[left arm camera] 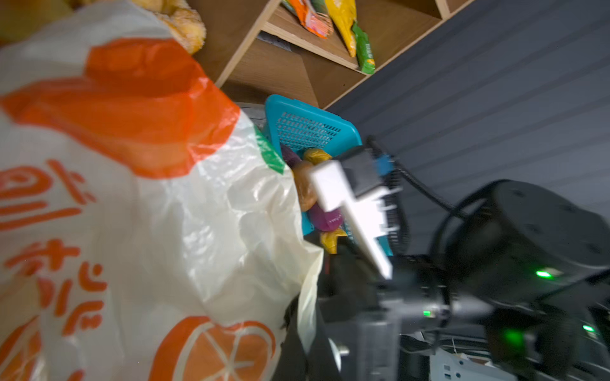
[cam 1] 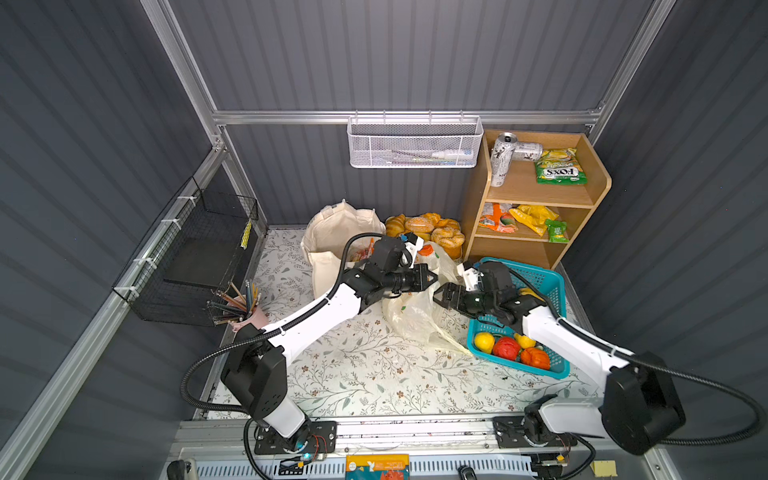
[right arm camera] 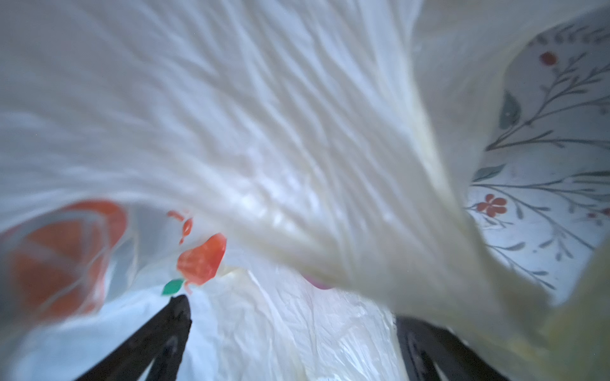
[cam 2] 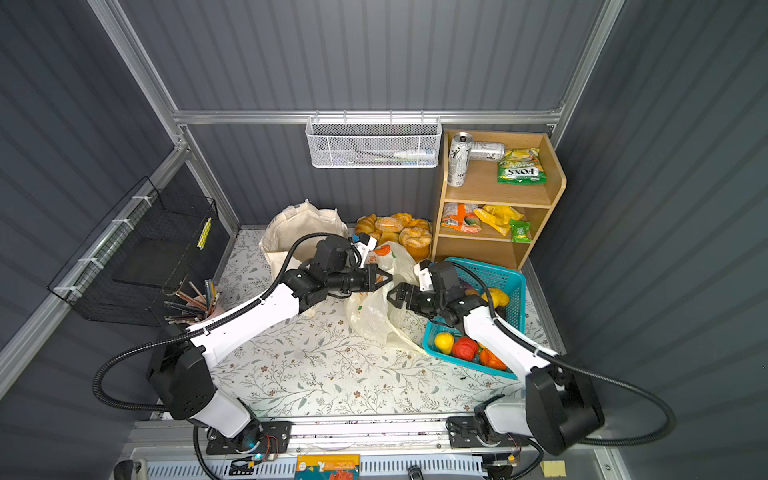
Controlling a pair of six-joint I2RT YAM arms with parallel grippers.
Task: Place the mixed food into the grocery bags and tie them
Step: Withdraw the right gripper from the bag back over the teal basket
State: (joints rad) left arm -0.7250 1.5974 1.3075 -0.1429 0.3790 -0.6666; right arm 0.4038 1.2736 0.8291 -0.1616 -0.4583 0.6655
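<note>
Left gripper (cam 1: 432, 279) is clamped tight, a pinch of the plastic bag (cam 1: 411, 316) caught at its tips and the film drawn taut. Facing it, almost tip to tip, is the right gripper (cam 1: 441, 297). Its jaws are spread wide, and in its wrist view the stretched film fills the space ahead of the dark fingers (right arm camera: 158, 336), with nothing gripped. Below both grippers the bag sags onto the floral table (cam 1: 374, 374). Behind the left gripper stands the canvas tote (cam 1: 332, 237), mouth open. Behind the right one, under its arm, is the turquoise basket (cam 1: 555, 291), and the toy produce (cam 1: 506, 348) lies inside it in yellow, red and orange.
</note>
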